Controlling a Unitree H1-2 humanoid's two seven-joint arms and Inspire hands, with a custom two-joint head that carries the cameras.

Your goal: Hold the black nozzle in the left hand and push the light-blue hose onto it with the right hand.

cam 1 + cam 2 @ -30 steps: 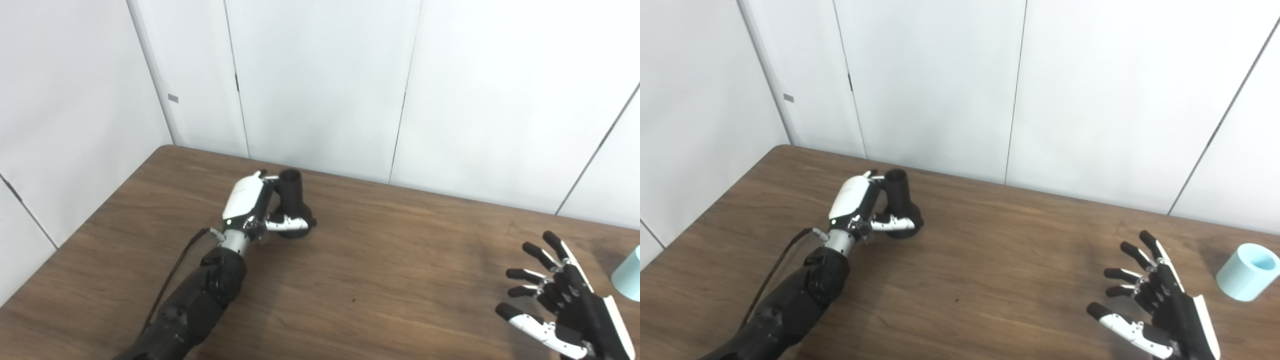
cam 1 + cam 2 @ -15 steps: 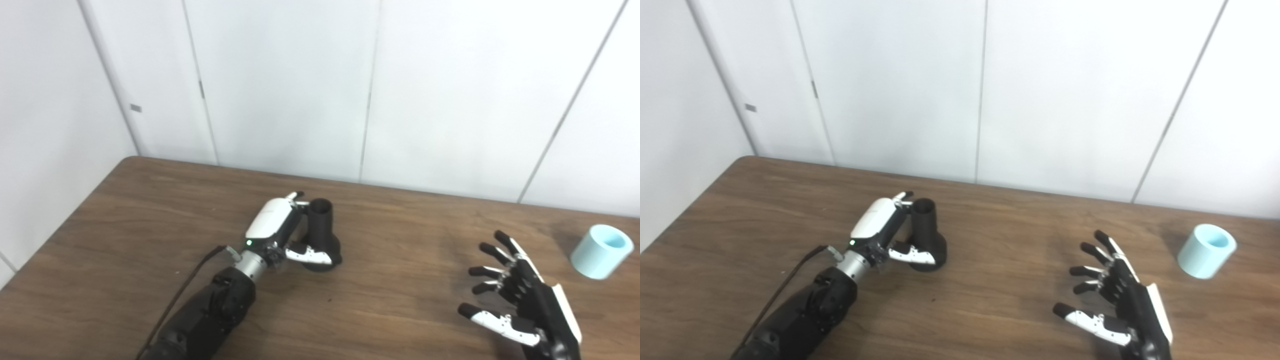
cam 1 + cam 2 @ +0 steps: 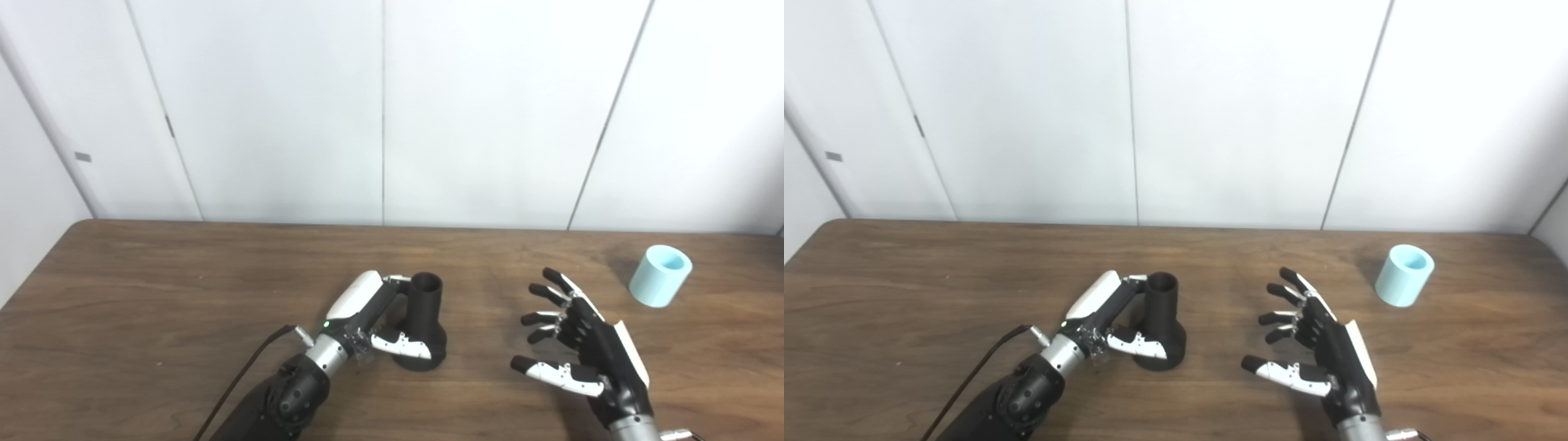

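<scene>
Two stages of the task are showing as incomplete, and one is partly in place. The left hand (image 3: 367,312) is wrapping its fingers around the neck of the black nozzle (image 3: 422,324), with the thumb lying across the flared base; whether the grip is firm cannot be told from either view. The nozzle is standing upright on the wooden table (image 3: 153,306), open end facing up, its base appearing to rest on the surface just left of centre. The right hand (image 3: 1317,349) is hovering over the table to the right of the nozzle, fingers spread apart and holding nothing. The light-blue hose (image 3: 1404,275), a short cylinder with its open end up, is sitting on the table well apart from the right hand, toward the far right. Judging from this layout, the holding step is being established, while grasping the hose, carrying it to the nozzle and pushing it onto the neck are all remaining. The next move is calling for the right hand to travel right and away, toward the hose, before any mating can begin.
</scene>
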